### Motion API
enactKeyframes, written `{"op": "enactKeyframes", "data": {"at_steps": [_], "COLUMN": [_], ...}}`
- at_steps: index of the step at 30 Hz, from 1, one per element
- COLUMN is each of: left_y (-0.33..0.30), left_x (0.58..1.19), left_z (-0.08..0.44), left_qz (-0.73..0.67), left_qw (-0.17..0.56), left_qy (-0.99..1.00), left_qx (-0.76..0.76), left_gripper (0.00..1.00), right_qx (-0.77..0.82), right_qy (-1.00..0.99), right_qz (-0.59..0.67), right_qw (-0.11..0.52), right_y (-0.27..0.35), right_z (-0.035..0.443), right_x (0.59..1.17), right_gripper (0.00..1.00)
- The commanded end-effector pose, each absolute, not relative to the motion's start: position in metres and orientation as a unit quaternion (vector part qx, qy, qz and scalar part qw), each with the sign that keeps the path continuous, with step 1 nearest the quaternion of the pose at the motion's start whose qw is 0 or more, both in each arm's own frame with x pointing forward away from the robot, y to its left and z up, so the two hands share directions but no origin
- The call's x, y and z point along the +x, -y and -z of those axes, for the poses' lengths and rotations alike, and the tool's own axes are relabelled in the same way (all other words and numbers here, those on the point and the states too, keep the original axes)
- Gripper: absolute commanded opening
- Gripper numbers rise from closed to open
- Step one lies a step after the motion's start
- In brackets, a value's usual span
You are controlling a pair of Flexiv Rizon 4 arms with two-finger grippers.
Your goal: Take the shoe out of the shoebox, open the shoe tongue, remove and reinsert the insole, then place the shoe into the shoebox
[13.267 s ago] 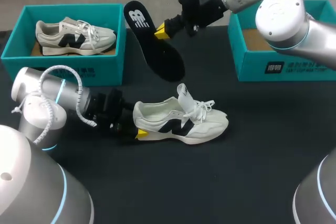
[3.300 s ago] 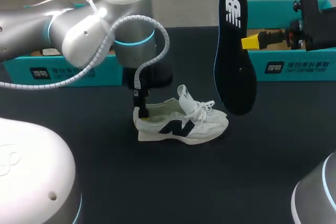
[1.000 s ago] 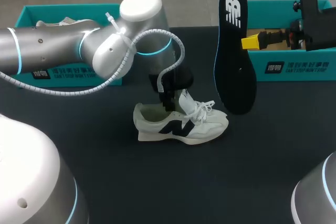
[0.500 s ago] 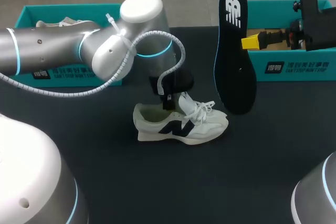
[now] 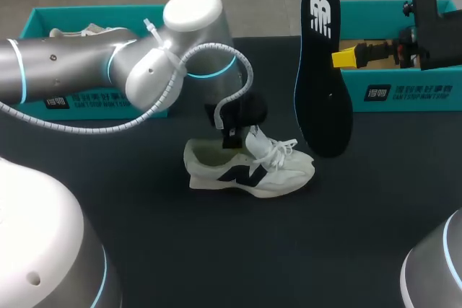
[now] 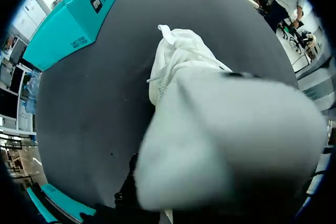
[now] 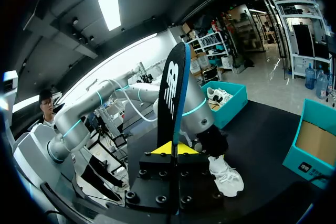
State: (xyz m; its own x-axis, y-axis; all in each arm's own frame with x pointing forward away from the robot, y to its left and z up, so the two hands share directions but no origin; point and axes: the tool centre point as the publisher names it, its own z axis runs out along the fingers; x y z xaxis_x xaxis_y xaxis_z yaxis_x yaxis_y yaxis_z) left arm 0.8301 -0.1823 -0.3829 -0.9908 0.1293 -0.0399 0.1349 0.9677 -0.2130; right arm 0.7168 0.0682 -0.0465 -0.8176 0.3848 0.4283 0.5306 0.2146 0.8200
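A white shoe (image 5: 249,167) with a dark side logo lies on its sole in the middle of the black table. My left gripper (image 5: 232,137) comes down from above onto the far rim of its opening, beside the raised tongue (image 5: 253,139), and is shut on that rim. In the left wrist view the tongue (image 6: 226,140) fills the space right in front of the camera, with the laced forefoot (image 6: 181,61) ahead. My right gripper (image 5: 345,56) is shut on the black insole (image 5: 321,70), held upright above the table to the right of the shoe. The insole (image 7: 170,93) stands edge-on between the yellow fingertips (image 7: 164,149).
A teal shoebox (image 5: 94,99) at the back left holds a second shoe, mostly hidden by my left arm (image 5: 108,70). Another teal shoebox (image 5: 404,91) stands open at the back right, behind my right gripper. Bare black table lies in front of the shoe.
My left gripper's fingers have closed on the far rim of the shoe's opening. The shoe has shifted very slightly. The right arm and the insole have moved up and to the right.
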Motion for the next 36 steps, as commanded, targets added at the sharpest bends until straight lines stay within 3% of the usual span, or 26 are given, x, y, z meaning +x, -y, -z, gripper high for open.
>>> {"op": "enactKeyframes", "data": {"at_steps": [1,2,3,14,21,36], "left_y": [0.167,0.167,0.164,0.157,0.162,0.168], "left_x": [0.831,0.834,0.834,0.839,0.84,0.84], "left_z": [0.359,0.356,0.351,0.317,0.305,0.302], "left_qz": [0.157,0.165,0.198,0.171,0.134,0.119], "left_qw": [-0.012,-0.053,-0.033,-0.181,-0.18,-0.156], "left_qy": [-0.971,-0.957,-0.95,-0.799,-0.707,-0.711], "left_qx": [0.18,0.234,0.239,0.547,0.671,0.675], "left_gripper": [0.0,0.0,0.0,0.0,0.0,0.0], "right_qx": [-0.295,-0.295,-0.295,-0.295,-0.295,-0.295], "right_qy": [0.777,0.777,0.777,0.777,0.777,0.777], "right_qz": [0.553,0.553,0.553,0.553,0.553,0.553], "right_qw": [0.066,0.066,0.066,0.066,0.066,0.066], "right_y": [-0.069,-0.069,-0.069,-0.069,-0.069,-0.069], "right_z": [0.047,0.047,0.047,0.047,0.047,0.047], "right_x": [0.718,0.718,0.718,0.718,0.718,0.718], "right_gripper": [0.0,0.0,0.0,0.0,0.0,0.0]}}
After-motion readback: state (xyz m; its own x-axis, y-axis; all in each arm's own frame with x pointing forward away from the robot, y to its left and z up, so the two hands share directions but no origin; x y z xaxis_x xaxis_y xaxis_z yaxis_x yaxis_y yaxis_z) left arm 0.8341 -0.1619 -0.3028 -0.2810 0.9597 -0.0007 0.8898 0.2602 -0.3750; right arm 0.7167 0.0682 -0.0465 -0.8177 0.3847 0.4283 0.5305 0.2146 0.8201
